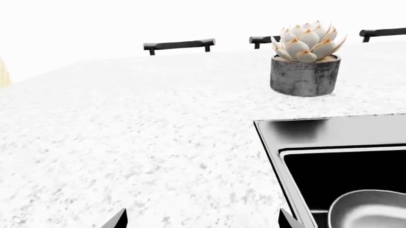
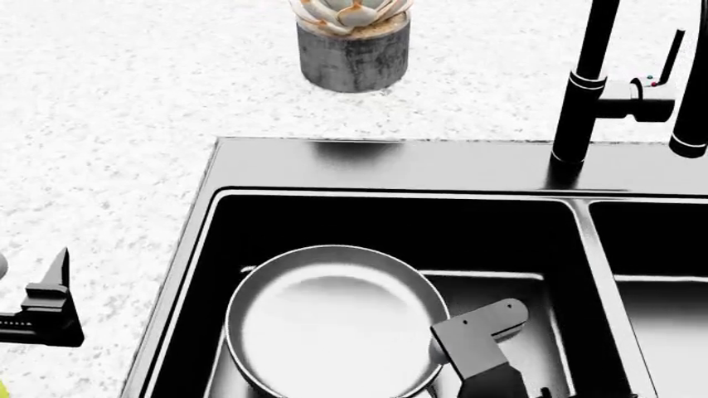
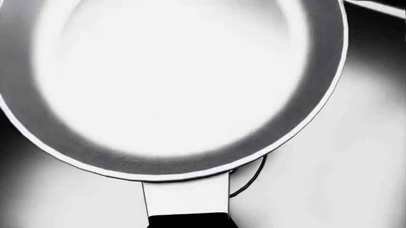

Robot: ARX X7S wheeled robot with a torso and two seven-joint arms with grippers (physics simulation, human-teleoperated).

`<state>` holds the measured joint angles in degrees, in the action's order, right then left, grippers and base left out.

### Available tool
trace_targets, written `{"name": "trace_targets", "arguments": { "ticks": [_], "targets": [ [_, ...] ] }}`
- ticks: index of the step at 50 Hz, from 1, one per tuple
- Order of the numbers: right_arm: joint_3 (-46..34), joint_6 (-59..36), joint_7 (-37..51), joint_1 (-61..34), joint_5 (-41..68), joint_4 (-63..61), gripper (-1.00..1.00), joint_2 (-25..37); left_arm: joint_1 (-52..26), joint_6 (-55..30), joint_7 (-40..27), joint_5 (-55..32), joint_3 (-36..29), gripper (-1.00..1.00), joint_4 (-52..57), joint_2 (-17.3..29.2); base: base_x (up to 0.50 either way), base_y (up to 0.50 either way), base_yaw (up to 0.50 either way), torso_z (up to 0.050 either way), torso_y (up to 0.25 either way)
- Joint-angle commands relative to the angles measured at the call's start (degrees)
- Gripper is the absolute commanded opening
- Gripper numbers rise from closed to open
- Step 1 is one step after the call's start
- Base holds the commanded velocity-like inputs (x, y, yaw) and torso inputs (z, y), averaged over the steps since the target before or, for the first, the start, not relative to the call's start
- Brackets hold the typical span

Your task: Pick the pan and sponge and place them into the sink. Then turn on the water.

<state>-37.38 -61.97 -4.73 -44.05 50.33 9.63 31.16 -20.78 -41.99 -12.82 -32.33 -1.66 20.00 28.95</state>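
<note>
The pan (image 2: 332, 323), round with a shiny pale inside, is in the left basin of the black sink (image 2: 387, 162). It fills the right wrist view (image 3: 178, 80), its handle (image 3: 187, 199) running down to my right gripper (image 3: 188, 223), which is shut on it. My left gripper (image 1: 203, 221) is open over the white counter just left of the sink (image 1: 317, 130), holding nothing, with the pan's rim (image 1: 368, 209) beside it. In the head view that gripper (image 2: 45, 311) is at the left edge. Of the sponge, only a yellow-green sliver (image 2: 2, 390) shows. No water runs from the faucet (image 2: 586, 83).
A succulent in a grey pot (image 2: 354, 50) stands on the speckled counter (image 2: 99, 166) behind the sink's left corner, also in the left wrist view (image 1: 305, 71). The right basin (image 2: 664, 332) lies beyond the divider. Black bars (image 1: 178, 45) line the far edge.
</note>
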Motion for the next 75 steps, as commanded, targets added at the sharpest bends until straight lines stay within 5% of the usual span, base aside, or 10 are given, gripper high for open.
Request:
{"name": "trace_targets", "arguments": {
  "ticks": [1, 29, 30, 66, 70, 72, 75],
  "targets": [
    [-2.9, 4.2, -6.4, -2.7, -3.8, 7.7, -1.0, -3.3, 0.3, 0.4, 0.0, 0.0, 0.0, 1.0, -0.4, 0.1, 0.0, 0.0, 0.0, 0.0, 0.0],
    [-4.3, 6.1, -8.0, -4.0, -5.4, 14.2, -1.0, -5.9, 0.7, 1.3, 0.1, 0.3, -0.6, 1.0, -1.5, -0.1, 0.0, 0.0, 0.0, 0.0, 0.001],
    [-4.2, 6.1, -7.8, -4.1, -5.4, 14.3, 1.0, -5.8, 0.5, 1.1, -0.2, 0.3, -0.8, 1.0, -1.4, -0.3, 0.0, 0.0, 0.0, 0.0, 0.0],
    [10.1, -13.0, 8.6, -7.1, 12.6, -14.7, 1.0, 3.7, -0.1, 0.8, -0.2, -0.3, -1.0, 1.0, -1.2, 0.1, 0.0, 0.0, 0.0, 0.0, 0.0],
    [14.1, -13.4, 12.6, -7.0, 15.2, -19.1, 1.0, 4.9, 0.1, 0.7, -0.3, -0.5, -0.6, 1.0, -0.9, 0.4, 0.0, 0.0, 0.0, 0.0, 0.0],
    [27.0, -4.3, 21.0, 4.2, 16.3, -32.4, 1.0, 9.4, -0.7, -8.5, -6.4, -3.4, 1.4, 1.0, 4.7, 1.0, 0.0, 0.0, 0.0, 0.0, 0.0],
    [28.7, -2.6, 22.3, 5.3, 15.8, -34.4, 1.0, 9.9, -0.5, -12.8, -8.4, -6.2, 3.4, 1.0, 8.3, 1.4, 0.0, 0.0, 0.0, 0.0, 0.0]
  ]
}}
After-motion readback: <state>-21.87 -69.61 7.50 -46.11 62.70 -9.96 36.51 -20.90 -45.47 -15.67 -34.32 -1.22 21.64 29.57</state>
